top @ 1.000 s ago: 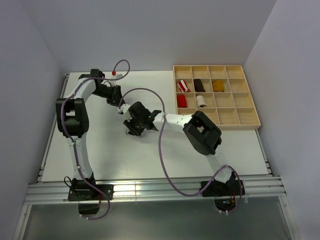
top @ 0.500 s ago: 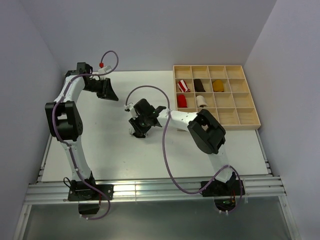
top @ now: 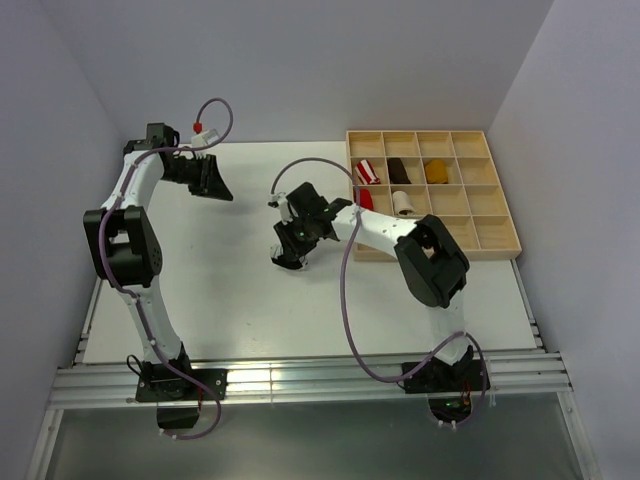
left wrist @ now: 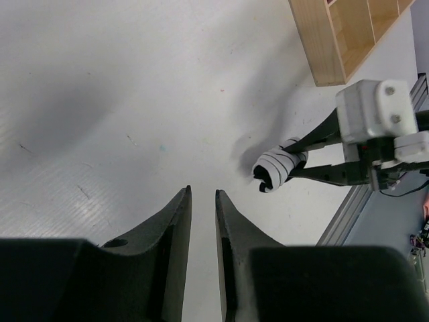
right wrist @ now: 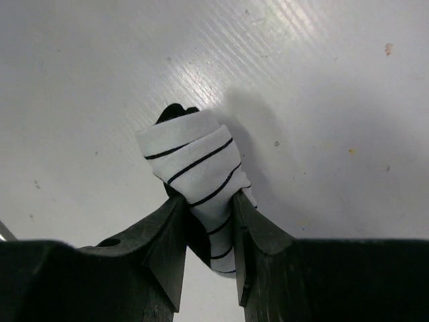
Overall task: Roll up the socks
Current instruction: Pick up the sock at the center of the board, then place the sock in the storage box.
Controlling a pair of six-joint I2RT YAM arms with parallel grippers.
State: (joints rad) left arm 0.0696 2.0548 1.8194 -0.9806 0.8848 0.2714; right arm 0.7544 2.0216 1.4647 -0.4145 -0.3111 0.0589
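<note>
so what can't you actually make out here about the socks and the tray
1. Right wrist view: the striped sock sits in the right gripper; the fingers hide its lower end.
2. Top view: the right gripper covers nearly all of that sock.
3. Top view: the cream roll in the tray is too small to judge how well it is rolled.
4. Left wrist view: the picture's top edge cuts off the tray, so its contents are unseen.
</note>
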